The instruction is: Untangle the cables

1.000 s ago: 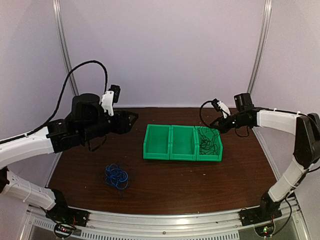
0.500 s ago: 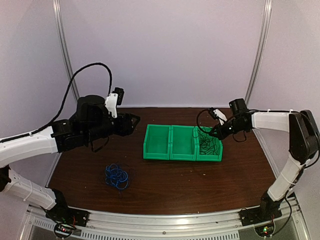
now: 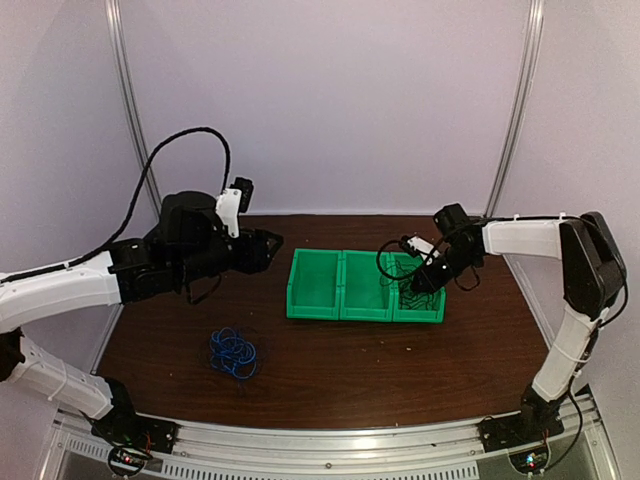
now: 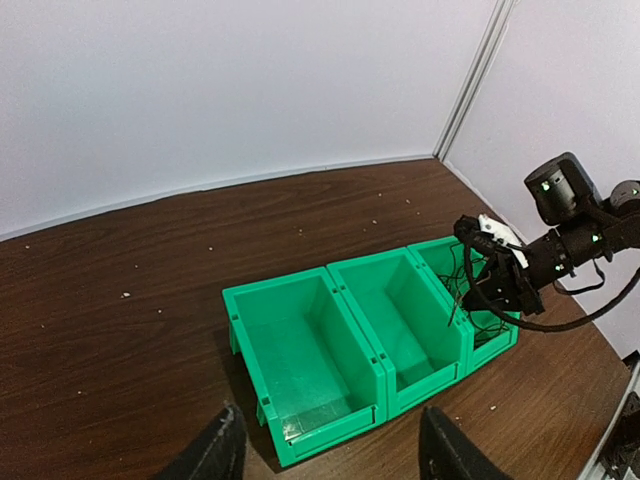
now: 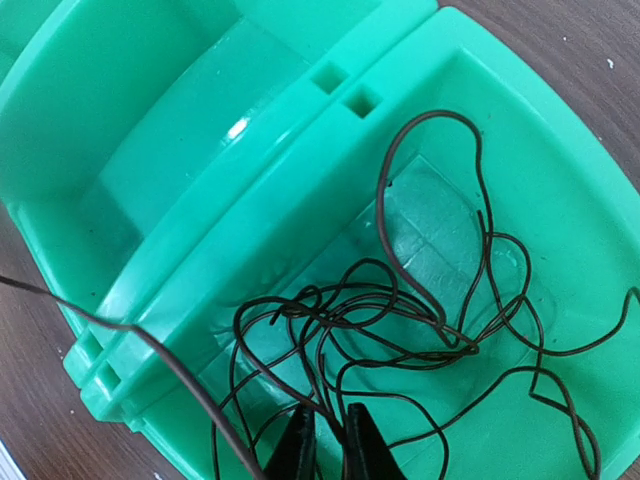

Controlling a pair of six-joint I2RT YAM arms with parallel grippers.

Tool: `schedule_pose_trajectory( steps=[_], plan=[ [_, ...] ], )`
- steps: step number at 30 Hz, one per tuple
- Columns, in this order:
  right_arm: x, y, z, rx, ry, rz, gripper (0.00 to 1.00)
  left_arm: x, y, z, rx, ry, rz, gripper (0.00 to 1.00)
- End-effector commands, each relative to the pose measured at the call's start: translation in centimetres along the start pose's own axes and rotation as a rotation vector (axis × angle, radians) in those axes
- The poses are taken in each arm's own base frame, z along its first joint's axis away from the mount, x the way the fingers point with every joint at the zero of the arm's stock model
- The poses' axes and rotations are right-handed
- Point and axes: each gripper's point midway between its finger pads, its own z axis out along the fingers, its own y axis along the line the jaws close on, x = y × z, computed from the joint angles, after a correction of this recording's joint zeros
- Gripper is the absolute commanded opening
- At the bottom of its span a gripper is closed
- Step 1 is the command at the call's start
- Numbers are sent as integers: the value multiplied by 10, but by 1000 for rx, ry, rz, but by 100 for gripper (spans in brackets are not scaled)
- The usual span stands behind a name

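Observation:
A tangle of black cables (image 5: 400, 330) lies in the rightmost of three joined green bins (image 3: 345, 300). My right gripper (image 5: 330, 445) hangs low inside that bin (image 5: 560, 200), its jaws a narrow gap apart with a black strand running between the tips. One strand (image 5: 130, 330) trails over the bin's divider. From above, that gripper (image 3: 420, 281) sits over the black cables (image 3: 412, 290). A blue cable tangle (image 3: 233, 353) rests on the table at front left. My left gripper (image 4: 330, 450) is open and empty, held above the table left of the bins (image 4: 300, 340).
The left and middle bins (image 4: 400, 320) hold nothing. The dark wooden table (image 3: 330, 370) ends at a metal rail near the arm bases. White walls and upright metal posts (image 3: 515, 110) close the back and sides.
The right arm has swung left and down, from beside the right bin to inside it, lowering the black cable. Its jaws have parted slightly. The left arm barely shifted.

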Motion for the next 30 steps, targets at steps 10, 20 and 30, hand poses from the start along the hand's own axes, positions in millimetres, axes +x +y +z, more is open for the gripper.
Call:
schedule_pose_trajectory(
  steps=[10, 20, 30],
  plan=[
    [-20, 17, -79, 51, -1, -111, 42, -17, 0, -4, -10, -57, 3, 61],
    [-30, 36, -75, 43, 30, -378, 52, -15, -2, -3, 2, -48, 4, 61],
    [-25, 38, -41, 40, 152, -463, 53, -13, 2, -8, -4, -53, -16, 61]
  ],
)
